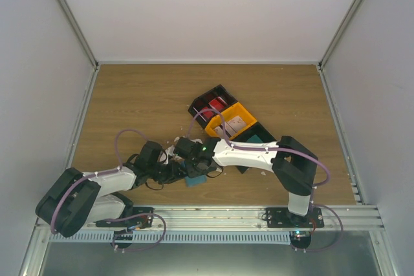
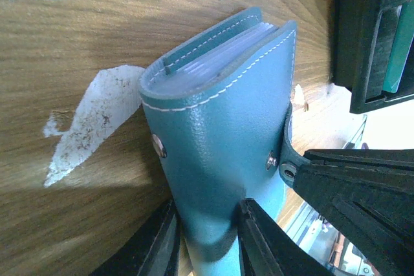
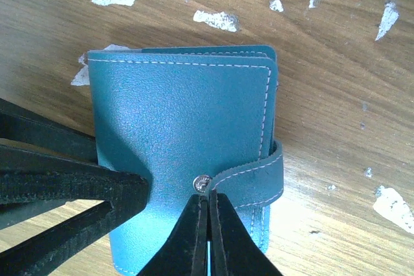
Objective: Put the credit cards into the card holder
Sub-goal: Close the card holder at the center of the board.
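At the near edge of the wooden table, both arms have folded in over one spot, just short of the black and orange bins. Red credit cards sit in the black compartment, well apart from the action.

The card holder lies near the front rail, between the two wrists. The left gripper has it by the spine end, a finger on each cover, not yet pinching it firmly. The right gripper is pressed together, tips right at the snap. Whether it has any of the strap nipped, I can't tell.

I'd call this a light, soft thing: the leather-look covers look supple, not stiff, and the grain should give the pads some bite. It will flop once it's opened, so holding the spine end as the left does looks sensible. The strap's free tab looks like the place to pull.

And it's a neat little piece: teal-blue, pale stitching round the edges, rounded corners. From the left wrist you can see a stack of clear pocket leaves between the covers, and two small metal studs on the outside.
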You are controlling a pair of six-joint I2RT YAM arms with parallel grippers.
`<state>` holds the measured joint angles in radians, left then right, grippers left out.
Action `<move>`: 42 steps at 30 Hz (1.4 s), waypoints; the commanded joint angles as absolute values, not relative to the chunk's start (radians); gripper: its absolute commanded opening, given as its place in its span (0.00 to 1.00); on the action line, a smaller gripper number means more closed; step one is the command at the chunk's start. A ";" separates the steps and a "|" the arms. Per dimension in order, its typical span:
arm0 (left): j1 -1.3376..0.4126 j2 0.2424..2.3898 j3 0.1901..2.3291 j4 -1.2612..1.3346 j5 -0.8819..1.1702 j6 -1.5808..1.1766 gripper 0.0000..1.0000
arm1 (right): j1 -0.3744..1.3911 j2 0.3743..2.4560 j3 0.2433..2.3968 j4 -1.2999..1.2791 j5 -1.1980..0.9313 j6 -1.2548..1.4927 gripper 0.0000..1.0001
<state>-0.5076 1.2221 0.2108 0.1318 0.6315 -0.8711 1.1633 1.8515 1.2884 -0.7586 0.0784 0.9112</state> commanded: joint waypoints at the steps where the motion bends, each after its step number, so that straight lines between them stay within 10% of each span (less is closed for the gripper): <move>1: -0.503 1.222 0.184 0.127 0.597 -0.850 0.28 | 1.172 1.840 1.279 -0.760 0.100 0.929 0.01; 42: -0.502 1.223 0.169 0.188 0.621 -0.891 0.18 | 1.174 1.976 1.396 -0.763 0.035 0.928 0.11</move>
